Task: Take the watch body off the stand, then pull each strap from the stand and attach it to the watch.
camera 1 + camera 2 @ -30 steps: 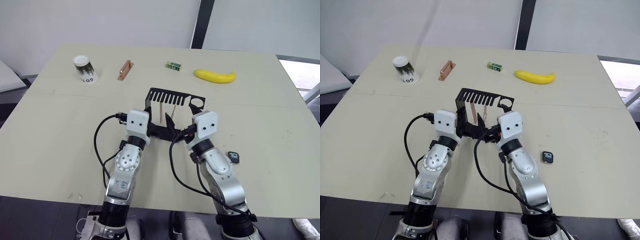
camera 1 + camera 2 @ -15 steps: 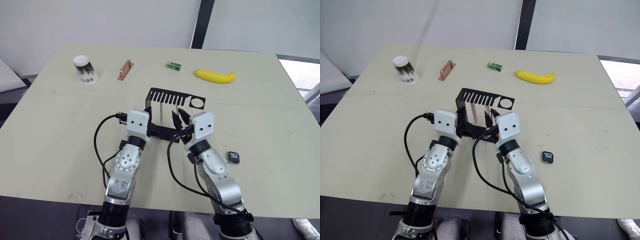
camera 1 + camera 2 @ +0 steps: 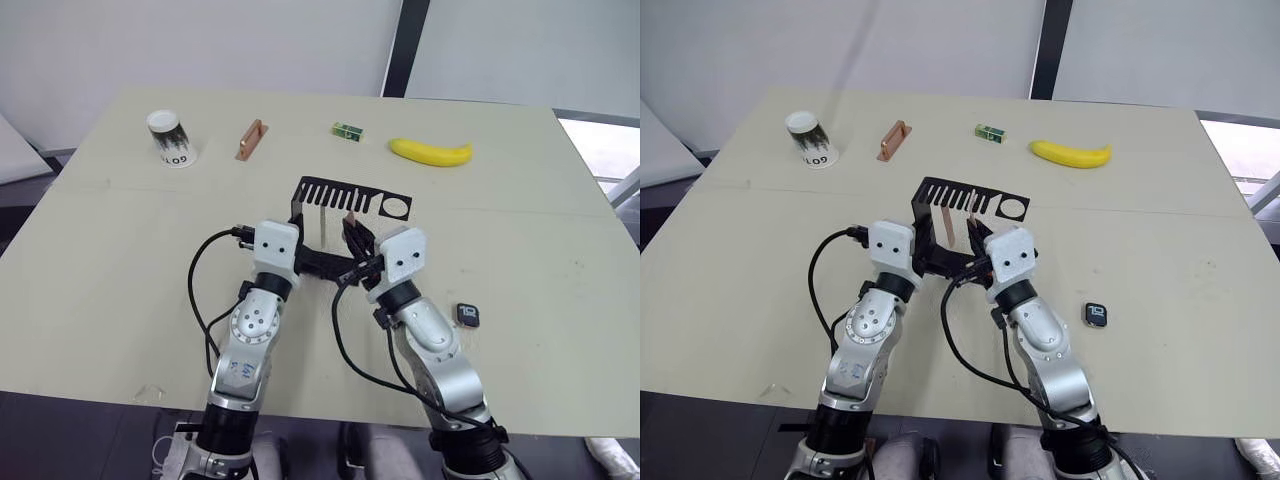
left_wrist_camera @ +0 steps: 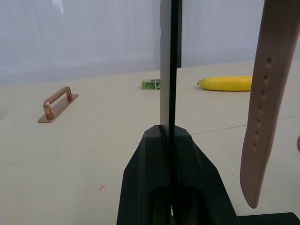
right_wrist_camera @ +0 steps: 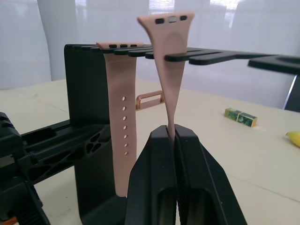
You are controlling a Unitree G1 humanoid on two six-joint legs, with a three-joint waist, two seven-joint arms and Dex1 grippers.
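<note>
While pincers grip — cup (image 3: pixel 171 139) reads "609".

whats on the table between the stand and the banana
Nothing: in the left eye view the table from the stand to the banana is bare. The green box sits off to the side, farther back.

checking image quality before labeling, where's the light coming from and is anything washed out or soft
Right wrist view: a bright backdrop backlights the stand and the strap pinched in the right gripper. Left wrist view: the same pale glare behind; the banana looks slightly soft. Left eye view: even light, a blown-out patch at the right edge.
</note>
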